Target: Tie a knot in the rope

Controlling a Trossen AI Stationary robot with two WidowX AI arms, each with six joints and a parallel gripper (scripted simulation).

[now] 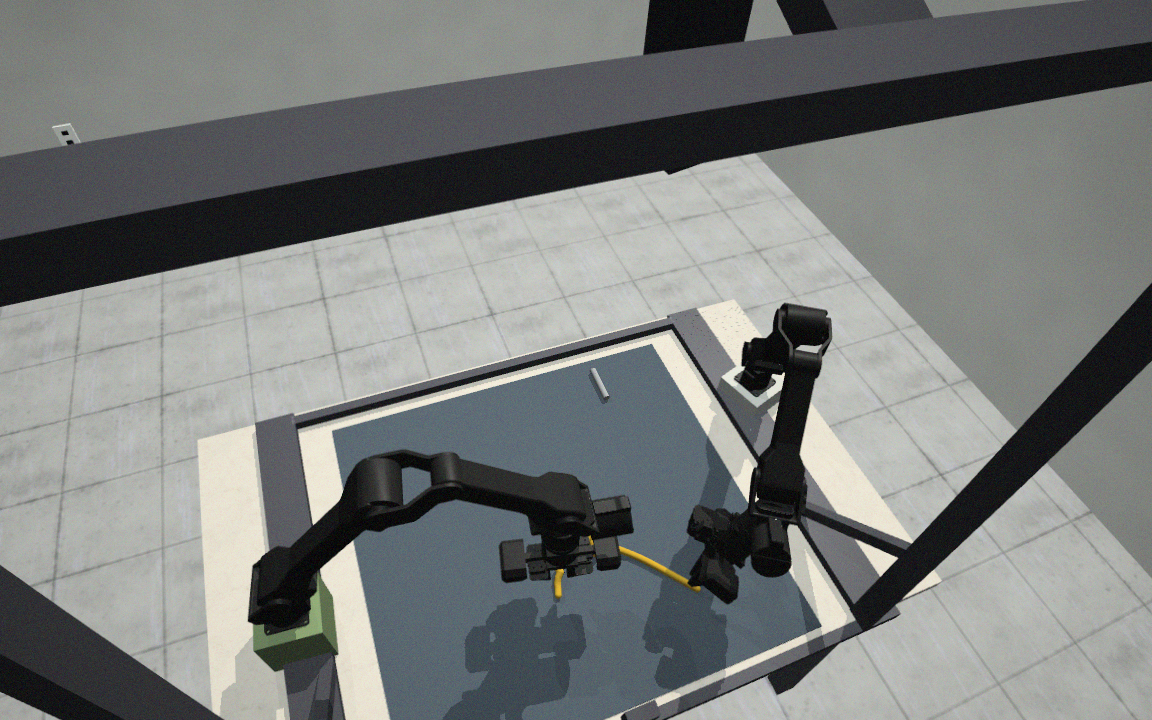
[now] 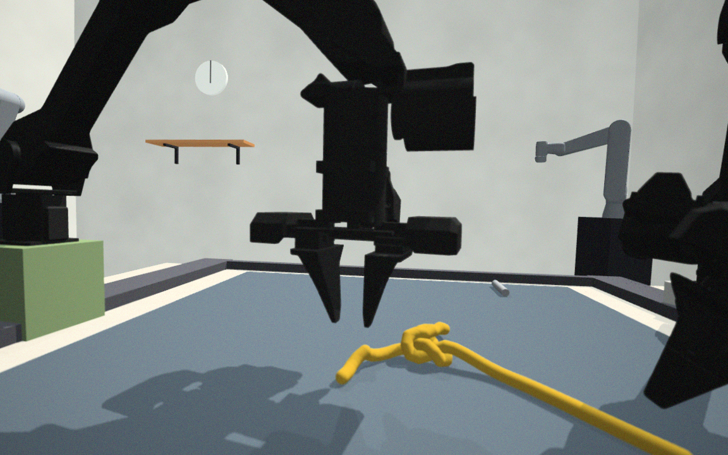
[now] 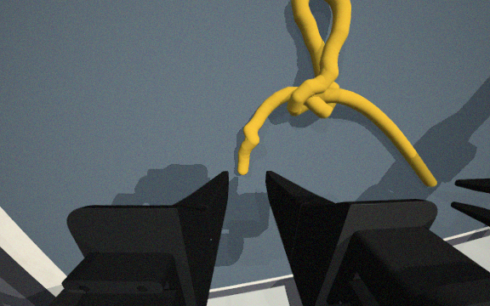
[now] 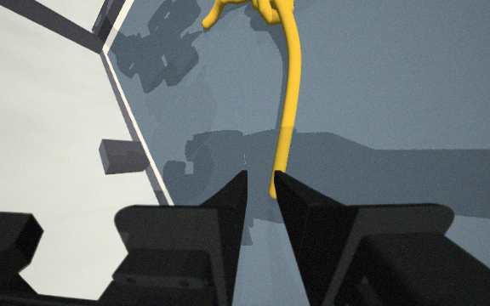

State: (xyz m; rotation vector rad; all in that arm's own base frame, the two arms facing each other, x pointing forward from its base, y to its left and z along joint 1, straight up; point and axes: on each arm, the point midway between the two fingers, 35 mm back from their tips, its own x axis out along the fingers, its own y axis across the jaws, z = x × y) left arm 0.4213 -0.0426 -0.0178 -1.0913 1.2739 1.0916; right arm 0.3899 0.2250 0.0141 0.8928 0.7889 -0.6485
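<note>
So there's one yellow, smooth-looking round rope (image 1: pixel 652 564) (image 2: pixel 516 380) (image 3: pixel 373 111) (image 4: pixel 293 85) on the blue-grey mat (image 1: pixel 473 420) (image 2: pixel 213 316) (image 3: pixel 100 85) (image 4: pixel 398 85). From the black left gripper (image 2: pixel 351 324) (image 3: pixel 247 176), its short tail sits just beyond the fingertips, the tangle further out. The long tail ends near the black right gripper (image 3: pixel 453 194) (image 4: pixel 261 171), partly behind one finger in its own wrist view. Both grippers stand part-spread with nothing between the fingers.

My guess: light, bendy but springy enough to hold curves, not fragile, maybe a bit slippery. I'd grab each tail close to its tip and pull apart, leaving the tangle and loop alone.

Count: one rope, two free ends, one tangle, one big loop, two grippers, one small grey cylinder (image 1: pixel 599 384) (image 2: pixel 500 287) well beyond both.
</note>
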